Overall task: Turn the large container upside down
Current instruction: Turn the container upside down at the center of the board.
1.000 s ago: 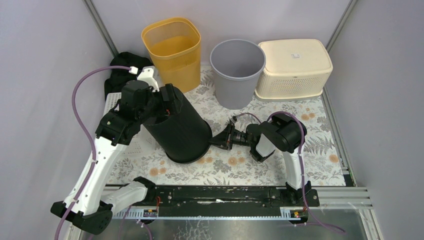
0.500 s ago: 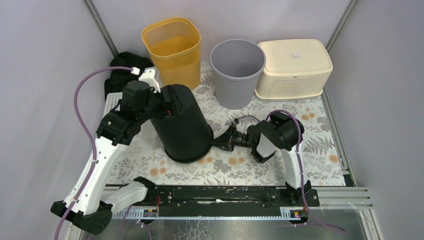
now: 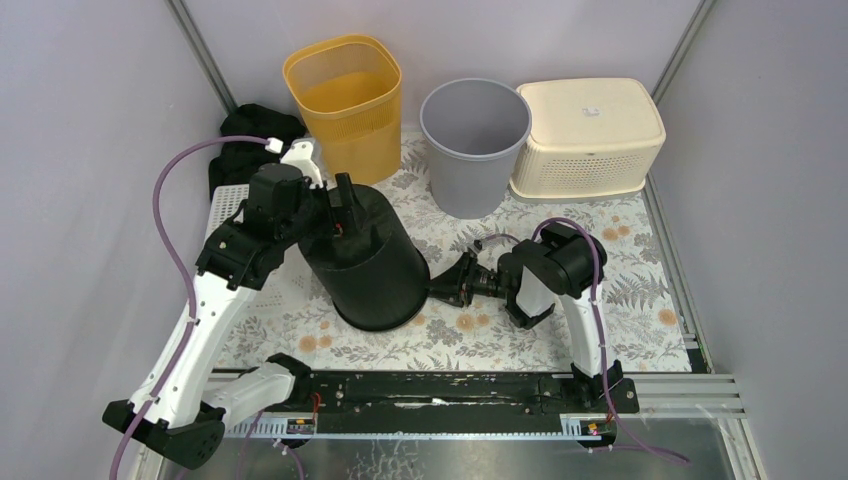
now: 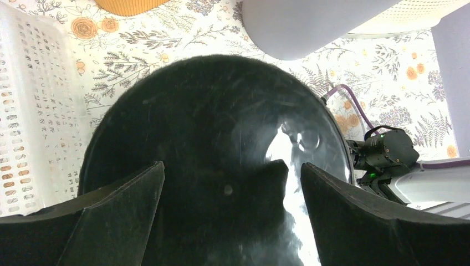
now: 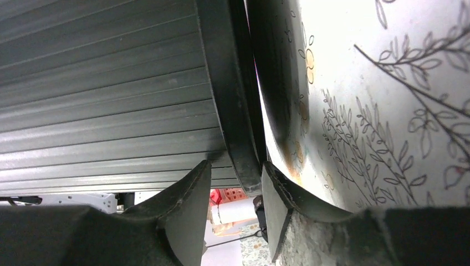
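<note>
Black plastic takes up the middle of the scene: the large container (image 3: 370,270), a round black bin, sits mouth-down on the floral mat (image 3: 560,310) towards the left half of the desk (image 3: 690,395). Its closed bottom faces up and leans a little to the far-left corner. The left gripper (image 3: 340,207) is up at that upturned bottom with its jaws spread as wide as they go. Its wrist camera shows the two dark fingers (image 4: 111,216) on either side of the bin's round base, which fills the gap between them and runs well past both. I cannot tell whether the fingers press on the plastic or only hover over it. The right gripper (image 3: 441,284) reaches in low from the right, at the bin's lower edge on the side facing the desk's near-right corner. Its wrist camera shows the rim (image 5: 241,138) running between its two fingertips (image 5: 183,216). The jaws stand a little apart, the rim lies close against one finger, and a thin gap shows beside the other, so it straddles the edge rather than pinching it. Along the far edge of the desk stand a yellow mesh bin (image 3: 343,100), a grey bin (image 3: 474,140) just beside it, and a cream basket (image 3: 588,135) turned bottom-up at the far-right corner. A black cloth (image 3: 245,140) is bunched at the far left, and a white perforated tray (image 3: 226,205) lies along the left edge, partly under the left arm.
</note>
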